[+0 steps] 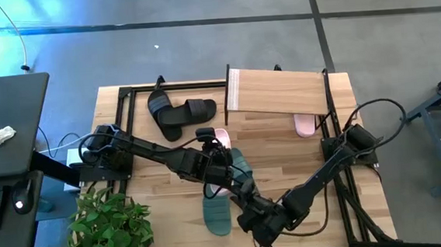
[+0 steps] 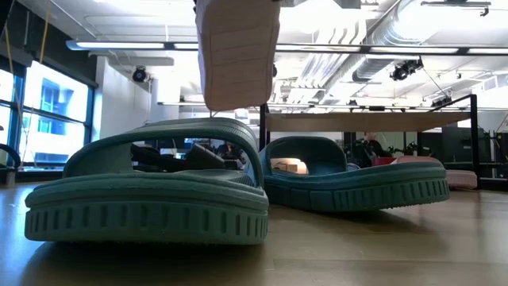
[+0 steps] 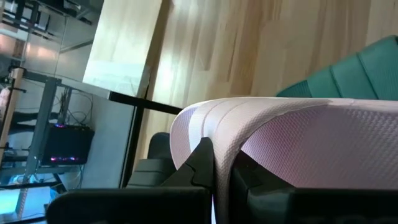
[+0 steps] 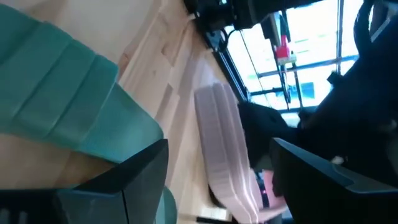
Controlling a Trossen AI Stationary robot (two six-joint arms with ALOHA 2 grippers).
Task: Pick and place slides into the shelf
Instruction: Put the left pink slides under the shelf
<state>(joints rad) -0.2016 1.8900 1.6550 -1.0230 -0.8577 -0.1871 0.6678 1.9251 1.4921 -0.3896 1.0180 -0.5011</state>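
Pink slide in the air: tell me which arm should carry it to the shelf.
Left. The left gripper is already shut on the pink slide, lifted above the teal slides. The right gripper is open and empty near the table's front edge, farther from the shelf.

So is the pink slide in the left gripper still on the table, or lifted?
Lifted: the pink slide hangs above the teal slides, pinched at its strap by the left gripper.

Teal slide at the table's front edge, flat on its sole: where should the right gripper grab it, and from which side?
Grip the teal slide by its wide strap. In the low view the strap arches clear of the footbed, leaving room for one finger beneath. Come from above, probably at the open toe end. The right gripper is open beside it; the left gripper holds a pink slide overhead.
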